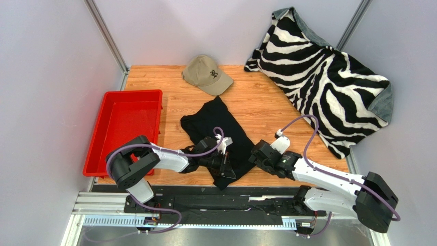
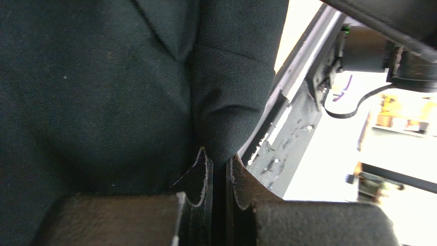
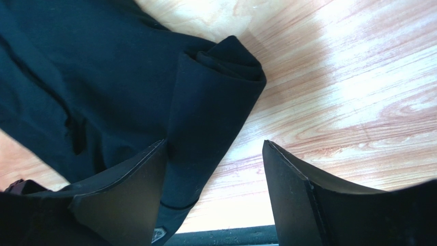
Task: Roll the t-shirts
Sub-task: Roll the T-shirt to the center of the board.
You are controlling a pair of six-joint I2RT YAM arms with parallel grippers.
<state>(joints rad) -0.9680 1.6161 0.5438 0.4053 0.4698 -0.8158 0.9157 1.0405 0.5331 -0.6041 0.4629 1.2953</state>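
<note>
One wooden desk (image 1: 256, 97). Four loose things, one of each kind: one black t-shirt (image 1: 215, 120), one tan cap (image 1: 206, 74), one red tray (image 1: 125, 128) and one zebra-striped blanket (image 1: 328, 82).

Two robot arms are mounted at the near edge: one left arm (image 1: 164, 159) and one right arm (image 1: 328, 177). Each arm ends in one gripper, so there are two in all: the left gripper (image 2: 218, 164) and the right gripper (image 3: 214, 142). Each gripper has two fingers (image 3: 328, 205), four fingers altogether.

Two purple cables, one looping along each arm: left cable (image 1: 200, 151), right cable (image 1: 308, 138).

Two metal posts rise at the back: left post (image 1: 105, 36), right post (image 1: 354, 23).
</note>
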